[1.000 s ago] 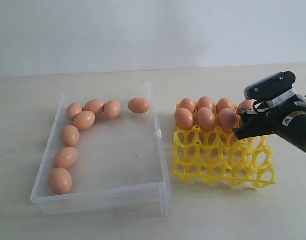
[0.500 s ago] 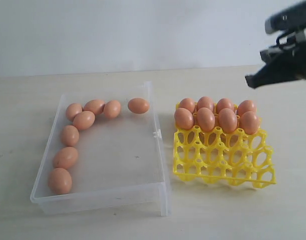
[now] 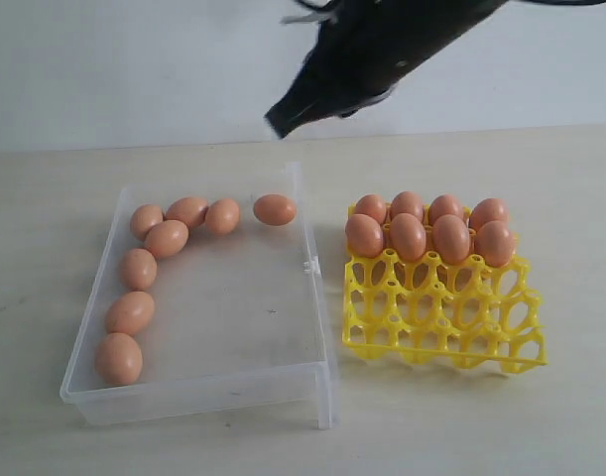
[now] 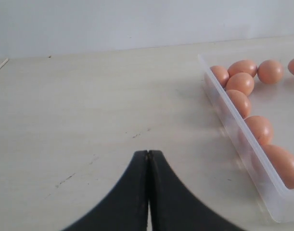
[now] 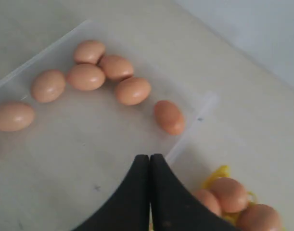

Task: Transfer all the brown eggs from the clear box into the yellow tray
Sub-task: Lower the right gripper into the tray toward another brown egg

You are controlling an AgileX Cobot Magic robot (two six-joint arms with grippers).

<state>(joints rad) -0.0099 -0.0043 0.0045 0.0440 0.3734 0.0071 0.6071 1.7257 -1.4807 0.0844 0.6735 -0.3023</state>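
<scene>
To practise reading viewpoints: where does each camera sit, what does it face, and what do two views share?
Exterior: off the arms, facing clear box and yellow tray; right claw overhead.
Left wrist: low beside the box, along the table; shut left claw.
Right wrist: above the box, looking down; shut right claw.
Both wrists share: boxed brown eggs.

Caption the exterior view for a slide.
Shut, empty right gripper hovers above the clear box holding eight brown eggs; eight more sit in the yellow tray.

Black right arm (image 3: 402, 40) — glossy, tapering; left tool (image 4: 147, 154) and right tool (image 5: 149, 157) smooth black wedges
</scene>
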